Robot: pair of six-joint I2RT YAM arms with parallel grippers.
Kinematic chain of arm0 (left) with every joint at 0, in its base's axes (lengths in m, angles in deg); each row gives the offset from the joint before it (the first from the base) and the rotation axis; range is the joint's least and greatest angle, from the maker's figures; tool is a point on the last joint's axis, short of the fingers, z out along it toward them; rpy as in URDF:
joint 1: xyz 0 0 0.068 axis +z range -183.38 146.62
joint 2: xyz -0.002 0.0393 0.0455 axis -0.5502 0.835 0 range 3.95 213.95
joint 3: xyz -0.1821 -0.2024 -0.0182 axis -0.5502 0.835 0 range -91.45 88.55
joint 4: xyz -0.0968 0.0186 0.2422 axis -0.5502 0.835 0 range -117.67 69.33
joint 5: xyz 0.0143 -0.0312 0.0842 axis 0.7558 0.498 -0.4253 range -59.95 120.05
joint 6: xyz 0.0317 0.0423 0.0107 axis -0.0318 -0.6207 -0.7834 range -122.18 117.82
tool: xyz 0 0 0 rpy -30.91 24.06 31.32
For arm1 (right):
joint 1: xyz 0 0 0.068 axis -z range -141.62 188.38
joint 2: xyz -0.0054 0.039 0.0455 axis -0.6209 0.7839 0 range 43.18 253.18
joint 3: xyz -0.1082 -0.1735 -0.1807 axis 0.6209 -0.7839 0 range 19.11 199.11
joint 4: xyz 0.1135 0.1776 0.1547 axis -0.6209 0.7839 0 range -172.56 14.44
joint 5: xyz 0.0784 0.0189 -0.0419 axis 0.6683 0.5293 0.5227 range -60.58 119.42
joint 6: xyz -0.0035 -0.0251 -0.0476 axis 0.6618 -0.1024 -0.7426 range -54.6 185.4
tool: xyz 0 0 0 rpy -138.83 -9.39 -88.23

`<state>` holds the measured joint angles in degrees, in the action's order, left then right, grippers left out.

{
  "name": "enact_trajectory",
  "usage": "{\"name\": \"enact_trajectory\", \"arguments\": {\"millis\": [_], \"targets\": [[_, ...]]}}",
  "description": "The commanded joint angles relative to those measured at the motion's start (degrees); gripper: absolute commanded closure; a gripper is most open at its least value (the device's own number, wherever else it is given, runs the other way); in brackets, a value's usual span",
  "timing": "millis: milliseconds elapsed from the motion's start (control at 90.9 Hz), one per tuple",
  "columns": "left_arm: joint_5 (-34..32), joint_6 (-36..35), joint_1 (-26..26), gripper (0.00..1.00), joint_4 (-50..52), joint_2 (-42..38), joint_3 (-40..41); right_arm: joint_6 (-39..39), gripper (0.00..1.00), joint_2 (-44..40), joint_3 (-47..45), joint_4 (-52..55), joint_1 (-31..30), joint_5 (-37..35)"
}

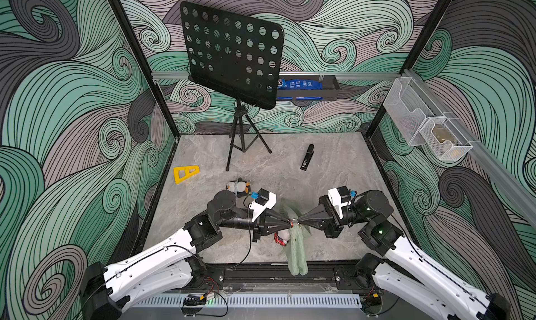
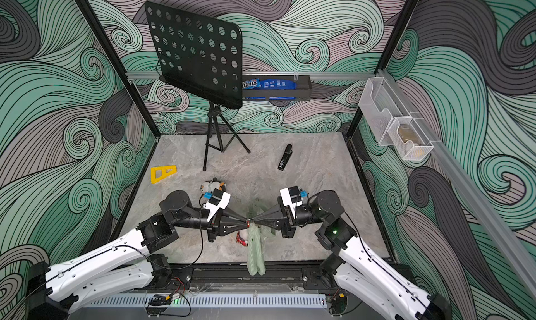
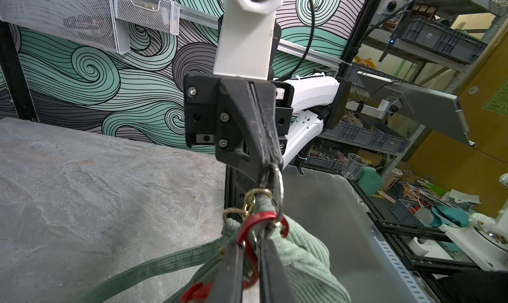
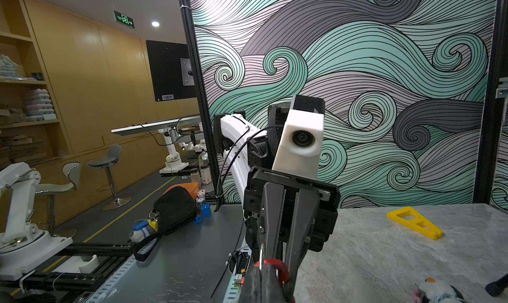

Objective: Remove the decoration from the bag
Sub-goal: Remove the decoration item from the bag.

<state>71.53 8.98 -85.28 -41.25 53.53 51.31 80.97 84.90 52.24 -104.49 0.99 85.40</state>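
Above the grey marble tabletop (image 1: 333, 164) the left hand (image 1: 289, 223) pinches a red carabiner clip (image 3: 257, 219). The right hand (image 1: 299, 223), tip to tip with it, is clamped on a silver key ring (image 3: 280, 194). The sage-green corduroy shoulder bag (image 1: 295, 254) hangs below them, draping over the tabletop's front edge, a red-plaid plush charm (image 1: 282, 237) alongside.

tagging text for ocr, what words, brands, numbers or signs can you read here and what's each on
"m&m's", barely legible: on the blue packet in the black tray.
On the green exit sign: running figure and arrow; characters too small to read.
On the stapler: white label, too small to read.
On the black panel: barcode sticker, unreadable.
On the green notice in the left wrist view: blurred.
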Motion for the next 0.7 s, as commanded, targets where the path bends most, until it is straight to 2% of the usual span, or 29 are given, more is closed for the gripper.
{"name": "enact_trajectory", "arguments": {"millis": [0,693], "targets": [[-1.07,-0.13,-0.13,0.97,1.27,-1.24,-0.13,-0.79,1.0,-0.99,1.6,-1.34,-0.13,0.4],[-4.74,1.34,-0.13,0.97,0.33,-1.63,-0.47,-0.7,1.0,1.96,1.28,-1.6,-0.12,3.78]]}}
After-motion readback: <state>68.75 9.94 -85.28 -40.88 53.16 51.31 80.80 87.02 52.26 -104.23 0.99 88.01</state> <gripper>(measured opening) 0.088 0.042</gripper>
